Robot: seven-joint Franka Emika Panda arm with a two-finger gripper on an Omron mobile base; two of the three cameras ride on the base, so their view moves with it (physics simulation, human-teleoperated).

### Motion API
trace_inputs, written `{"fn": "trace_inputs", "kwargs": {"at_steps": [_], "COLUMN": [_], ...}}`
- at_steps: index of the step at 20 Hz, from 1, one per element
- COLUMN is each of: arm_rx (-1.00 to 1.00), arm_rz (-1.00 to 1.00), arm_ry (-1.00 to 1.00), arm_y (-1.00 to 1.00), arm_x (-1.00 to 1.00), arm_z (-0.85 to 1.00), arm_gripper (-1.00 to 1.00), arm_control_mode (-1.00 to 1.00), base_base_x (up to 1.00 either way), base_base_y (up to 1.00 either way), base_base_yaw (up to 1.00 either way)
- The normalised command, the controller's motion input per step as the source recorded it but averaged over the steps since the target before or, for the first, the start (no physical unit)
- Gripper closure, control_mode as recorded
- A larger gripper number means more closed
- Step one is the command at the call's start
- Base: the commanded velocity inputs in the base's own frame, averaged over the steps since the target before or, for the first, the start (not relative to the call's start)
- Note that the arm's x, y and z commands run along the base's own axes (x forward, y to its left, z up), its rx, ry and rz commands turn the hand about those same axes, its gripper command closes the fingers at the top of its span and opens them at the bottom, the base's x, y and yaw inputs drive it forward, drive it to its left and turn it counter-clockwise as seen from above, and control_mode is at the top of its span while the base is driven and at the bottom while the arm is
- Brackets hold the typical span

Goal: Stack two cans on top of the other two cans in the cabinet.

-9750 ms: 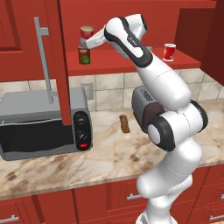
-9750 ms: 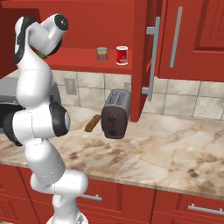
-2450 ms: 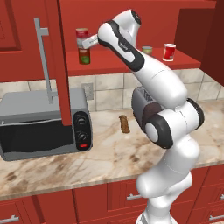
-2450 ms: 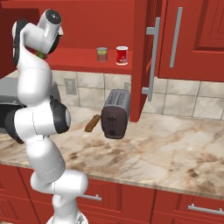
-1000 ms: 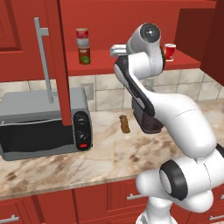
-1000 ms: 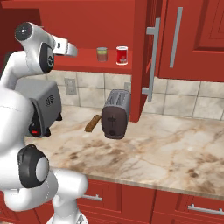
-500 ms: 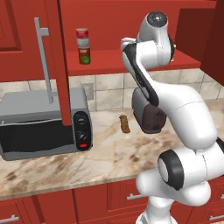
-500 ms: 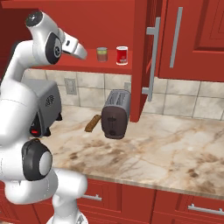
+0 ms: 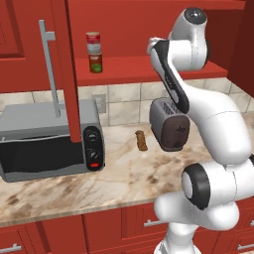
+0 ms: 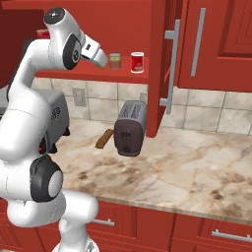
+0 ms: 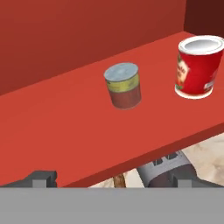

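As your claw (image 11: 112, 178) stands open and empty, the small upright can (image 11: 123, 85) stands straight ahead on the shelf (image 11: 57, 127), the red can (image 11: 198, 65) further right.

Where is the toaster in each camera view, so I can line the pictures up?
Left base view: toaster right of centre, on the counter, beside the arm.
Right base view: toaster near the centre, on the counter.
Hand view: toaster top at the bottom right, below the shelf edge.
Shared landmark: the red shelf above it.
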Motion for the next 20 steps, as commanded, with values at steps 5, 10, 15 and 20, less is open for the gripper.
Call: {"fn": "trace_inputs", "kwargs": {"at_steps": [5,10,15,20], "arm_rx": [0.00,0.00,0.00,-0.04], "arm_rz": [0.00,0.00,0.00,0.00], "arm_ry": [-0.06,0.00,0.00,0.00], "arm_y": [-0.13,-0.01,-0.07,-0.23], "arm_x": [0.13,0.23,0.26,0.08], "arm_z": [-0.11,-0.05,-0.01,-0.03], "arm_gripper": [-1.00,-1.00,-1.00,-1.00], "arm_control_mode": [-1.00,-1.00,-1.00,-1.00], "base_base_x": [0.00,0.00,0.00,0.00], "base_base_y": [0.00,0.00,0.00,0.00], "base_base_yaw": [0.00,0.00,0.00,0.00]}}
